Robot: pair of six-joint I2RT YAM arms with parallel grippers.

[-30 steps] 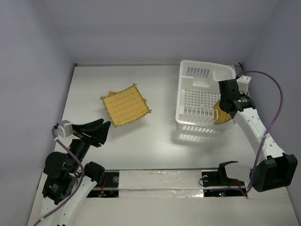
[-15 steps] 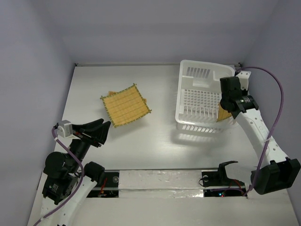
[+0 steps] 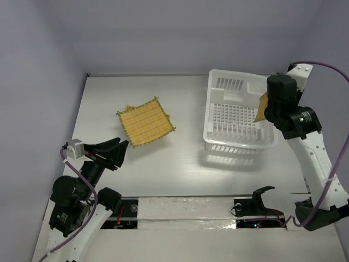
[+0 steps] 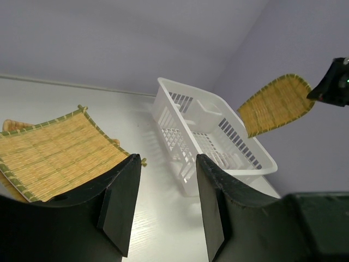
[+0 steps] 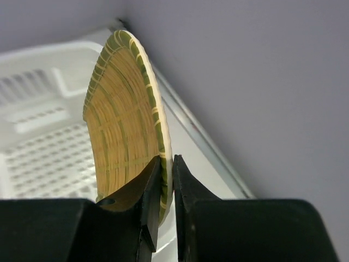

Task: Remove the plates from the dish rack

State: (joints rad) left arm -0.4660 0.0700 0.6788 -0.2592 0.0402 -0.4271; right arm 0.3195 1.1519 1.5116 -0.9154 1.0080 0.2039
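The white dish rack (image 3: 208,112) stands at the back right of the table. My right gripper (image 3: 265,107) is shut on the rim of a tan woven plate (image 3: 262,106) with a green edge and holds it on edge above the rack's right side. In the right wrist view the fingers (image 5: 154,185) pinch this plate (image 5: 128,120) over the rack (image 5: 49,54). A large square grid plate (image 3: 145,121) lies on the table left of the rack, on top of another plate (image 3: 128,108) that only peeks out. My left gripper (image 3: 117,150) is open and empty near the front left.
The left wrist view shows the large plate (image 4: 54,155), the rack (image 4: 174,128) and the lifted plate (image 4: 275,103) against the right wall. Purple walls enclose the table on three sides. The right arm's purple cable (image 3: 343,164) loops at the right edge.
My right gripper has risen and moved back and right, lifting the plate from low in the rack's front right corner to above its rim. The left arm has not moved.
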